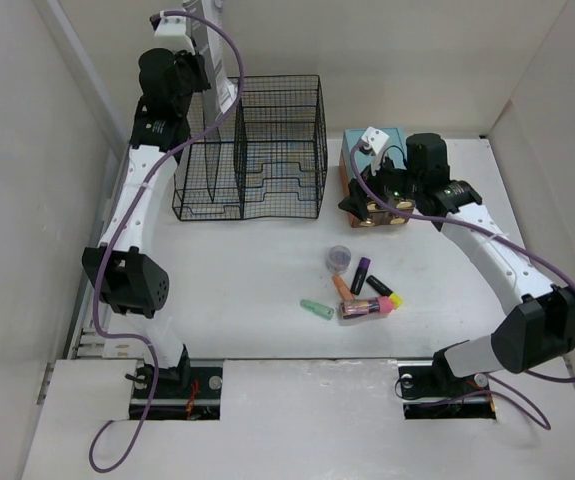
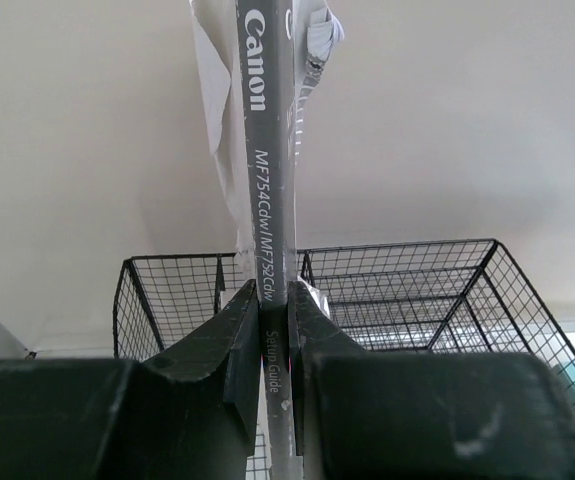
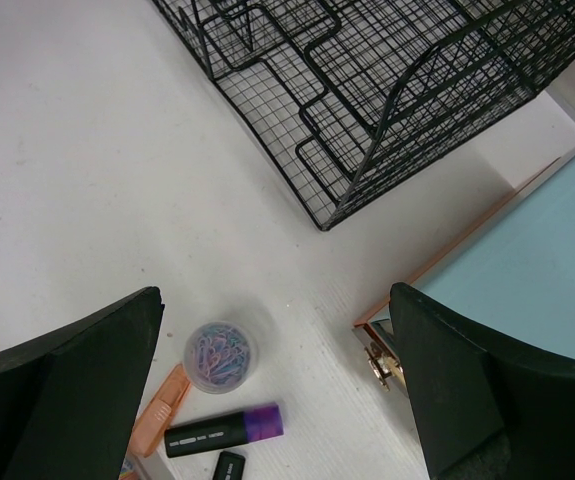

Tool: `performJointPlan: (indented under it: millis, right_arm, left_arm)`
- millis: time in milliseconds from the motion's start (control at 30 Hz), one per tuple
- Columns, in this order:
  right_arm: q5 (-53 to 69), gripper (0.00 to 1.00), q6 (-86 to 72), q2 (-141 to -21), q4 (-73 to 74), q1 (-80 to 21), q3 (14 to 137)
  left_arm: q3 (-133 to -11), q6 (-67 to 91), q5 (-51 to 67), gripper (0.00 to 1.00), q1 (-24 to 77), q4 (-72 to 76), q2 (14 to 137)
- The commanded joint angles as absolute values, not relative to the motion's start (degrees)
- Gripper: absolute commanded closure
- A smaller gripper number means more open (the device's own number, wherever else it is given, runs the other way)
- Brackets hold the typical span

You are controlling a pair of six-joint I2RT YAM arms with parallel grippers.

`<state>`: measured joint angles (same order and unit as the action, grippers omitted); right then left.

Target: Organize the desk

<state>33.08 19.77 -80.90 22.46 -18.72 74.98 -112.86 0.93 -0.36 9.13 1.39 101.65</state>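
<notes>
The desk (image 1: 267, 300) is a white tabletop. My left gripper (image 1: 199, 78) is shut on a grey Canon setup guide (image 1: 219, 62) and holds it upright, above the left end of the black wire rack (image 1: 257, 150). In the left wrist view the guide's spine (image 2: 267, 200) is pinched between my jaws (image 2: 272, 335), with the rack (image 2: 417, 290) behind. My right gripper (image 1: 372, 205) is open and empty, above the front of the teal-topped drawer box (image 1: 377, 150). In the right wrist view it (image 3: 275, 300) hangs over bare desk (image 3: 87, 180) beside the box (image 3: 527, 270) and its brass handle (image 3: 379, 366).
A jar of paper clips (image 1: 339, 257) (image 3: 218, 356), a purple highlighter (image 1: 360, 275) (image 3: 224, 431), an orange marker (image 1: 344, 288) (image 3: 159, 410), a yellow-capped highlighter (image 1: 385, 291), a green marker (image 1: 316, 309) and a pink item (image 1: 367, 308) lie in front of the box. White walls enclose the desk.
</notes>
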Motion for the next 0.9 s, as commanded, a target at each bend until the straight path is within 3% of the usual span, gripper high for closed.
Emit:
performJointPlan:
  millis: [0,867]
  right_arm:
    - [34.37,0.00,20.48,-81.04,21.36,-18.37,75.50]
    - [34.89,0.00,22.06,-82.09,22.41,-18.37,75.50]
  left_arm:
    - [-112.77,-0.09,-1.40,1.00,8.70,14.84,100.02]
    - [-106.97,1.76,-1.41,1.00,8.17,23.03,106.87]
